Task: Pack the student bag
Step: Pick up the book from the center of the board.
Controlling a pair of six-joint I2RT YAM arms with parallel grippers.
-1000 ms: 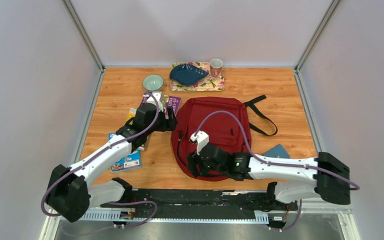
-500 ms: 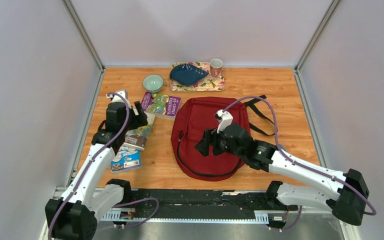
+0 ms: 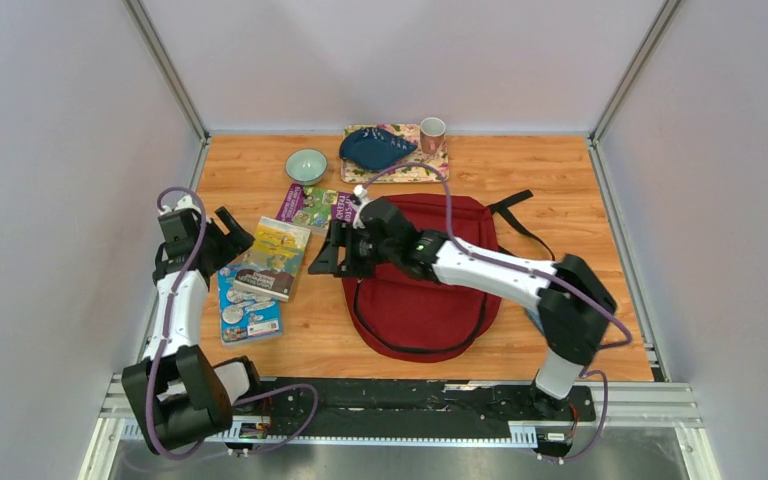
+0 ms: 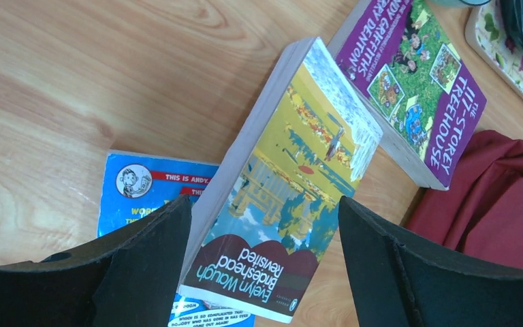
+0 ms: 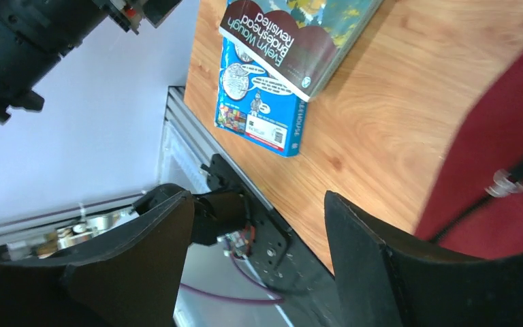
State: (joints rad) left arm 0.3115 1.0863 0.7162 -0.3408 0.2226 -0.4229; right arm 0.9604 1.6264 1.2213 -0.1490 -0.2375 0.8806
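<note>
As left fingers (image 4: 143,266) gape, student bag (image 3: 422,310) flat

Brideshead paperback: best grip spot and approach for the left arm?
Pinch the Brideshead paperback across its thickness, at one exposed edge, coming in from the side. It lies cover up, its lower end resting on the blue book, so the page edge stands exposed. The open left gripper can't span the book's width.
</note>
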